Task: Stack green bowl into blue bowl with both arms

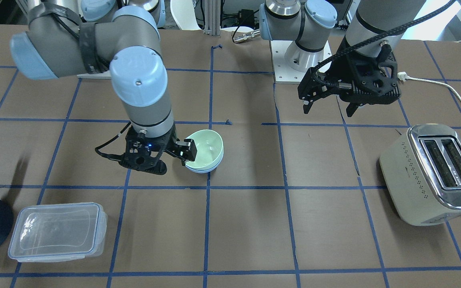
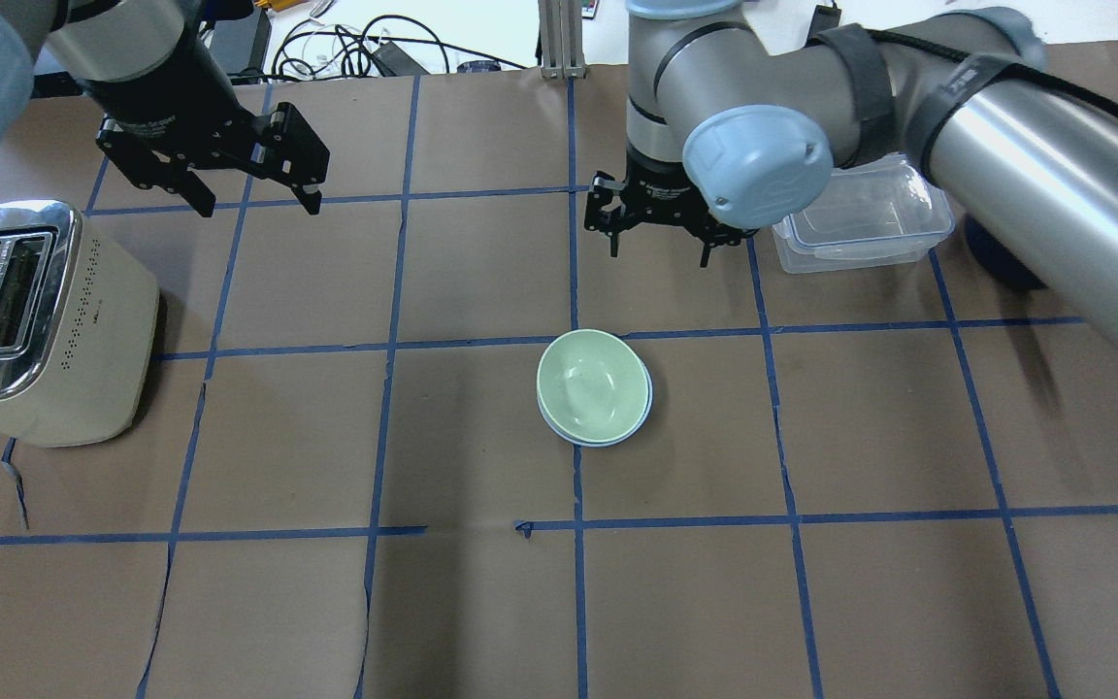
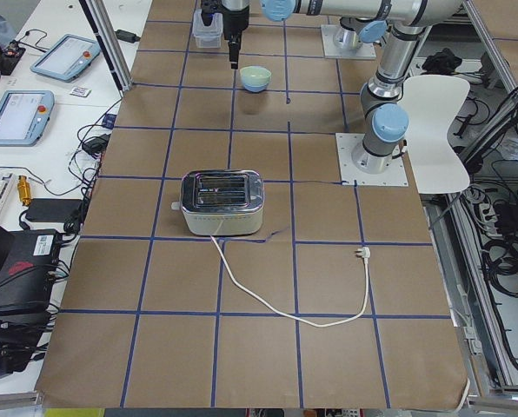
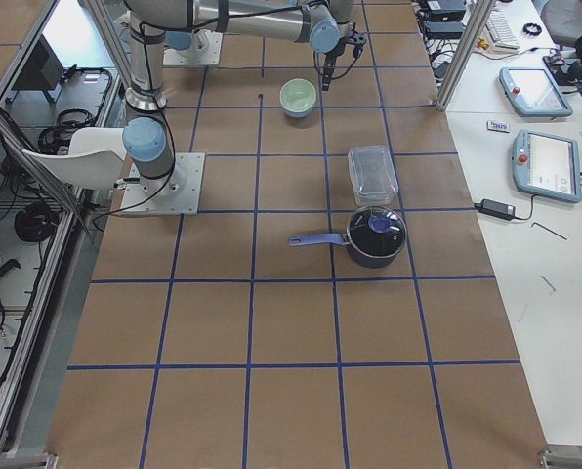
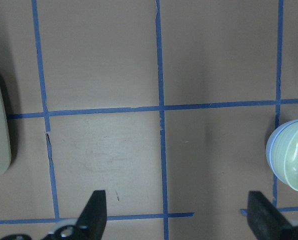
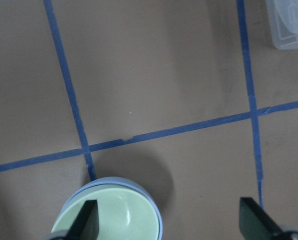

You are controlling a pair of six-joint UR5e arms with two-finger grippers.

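R grip [image 2: 659, 248]: jaws wide, empty, fingers pointing down. Near green bowl [image 2: 590, 383], off its rim on robot's right side. Well above desk.
L grip [image 2: 258, 206]: jaws wide, empty, hanging by toaster [image 2: 35, 320], well apart from bowls.
Green bowl: nested in blue bowl [image 1: 203, 169], mid desk [image 2: 860, 437], well off every edge. Sits a bit off-centre, blue crescent showing on one side.
Risk 1: R finger close to rim in front view, so a sideways swing once lowered could clip it and skid the stack.
Risk 2: prob. not fully seated, so a knock could tip green out.
Bowls: round, shallow, same size, thin rims, smooth glossy finish, likely slippery.
Desk: matte brown paper w/ blue tape grid.
Grips: black, hard, narrow fingers.
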